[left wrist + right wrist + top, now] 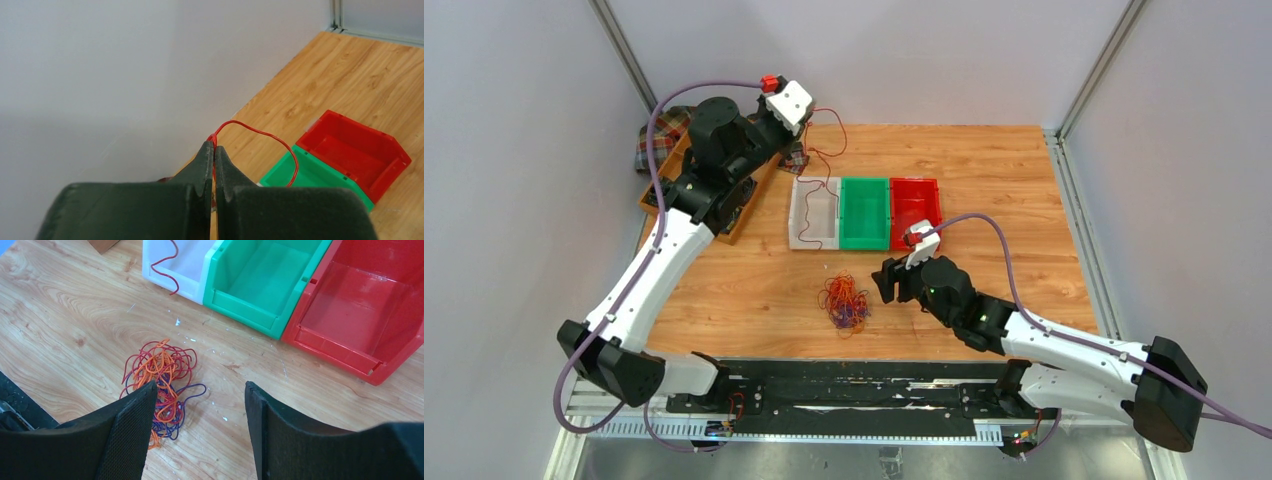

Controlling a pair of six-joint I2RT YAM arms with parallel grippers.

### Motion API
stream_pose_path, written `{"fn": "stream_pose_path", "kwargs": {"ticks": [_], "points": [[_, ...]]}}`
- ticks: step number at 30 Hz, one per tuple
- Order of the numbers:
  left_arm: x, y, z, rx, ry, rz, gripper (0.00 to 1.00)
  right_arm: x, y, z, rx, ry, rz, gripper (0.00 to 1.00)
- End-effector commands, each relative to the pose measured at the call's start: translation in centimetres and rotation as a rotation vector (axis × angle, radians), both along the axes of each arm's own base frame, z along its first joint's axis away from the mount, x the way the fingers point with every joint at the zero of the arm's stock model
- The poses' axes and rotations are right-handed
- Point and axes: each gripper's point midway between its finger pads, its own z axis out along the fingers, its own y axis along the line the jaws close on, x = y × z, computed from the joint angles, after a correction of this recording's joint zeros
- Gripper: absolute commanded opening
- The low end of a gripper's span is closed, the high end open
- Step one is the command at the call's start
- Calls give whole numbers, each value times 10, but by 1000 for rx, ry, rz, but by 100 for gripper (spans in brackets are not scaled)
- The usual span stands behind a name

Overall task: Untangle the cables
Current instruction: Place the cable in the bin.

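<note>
Left hand [214,147] clamped on one red cable [260,132] trailing down to the white bin [192,262], right hand [200,386] spread apart well above the desk, to the right of the heaped cables

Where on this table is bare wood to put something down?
Bare wood lies right of and behind the red bin, and left of the cable clump. Crowded: the far-left corner, with wooden tray and plaid cloth.

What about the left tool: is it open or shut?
Shut: in its wrist view the left tool pinches a red wire, with no gap showing.
</note>
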Motion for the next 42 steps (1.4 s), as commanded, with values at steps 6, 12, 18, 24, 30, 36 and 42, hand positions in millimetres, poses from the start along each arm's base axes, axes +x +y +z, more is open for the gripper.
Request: {"fn": "stream_pose_path", "kwargs": {"ticks": [6, 12, 18, 24, 30, 36, 42], "points": [[19, 3, 35, 16, -121, 44, 0, 4, -9, -7, -11, 1, -34, 64], [29, 9, 36, 35, -148, 76, 0, 4, -12, -10, -18, 8, -40, 64], [37, 9, 43, 58, -185, 76, 0, 6, -11, -15, -24, 20, -39, 64], [44, 9, 44, 61, -169, 79, 0, 8, -10, -15, -21, 21, -44, 64], [33, 11, -35, 147, -16, 55, 0, 7, -16, -19, -27, 28, -54, 64], [24, 25, -96, 235, 80, 86, 0, 7, -22, -21, -23, 35, -65, 64], [30, 37, -117, 258, 135, 156, 1, 6, -20, -24, -23, 51, -61, 64]]}}
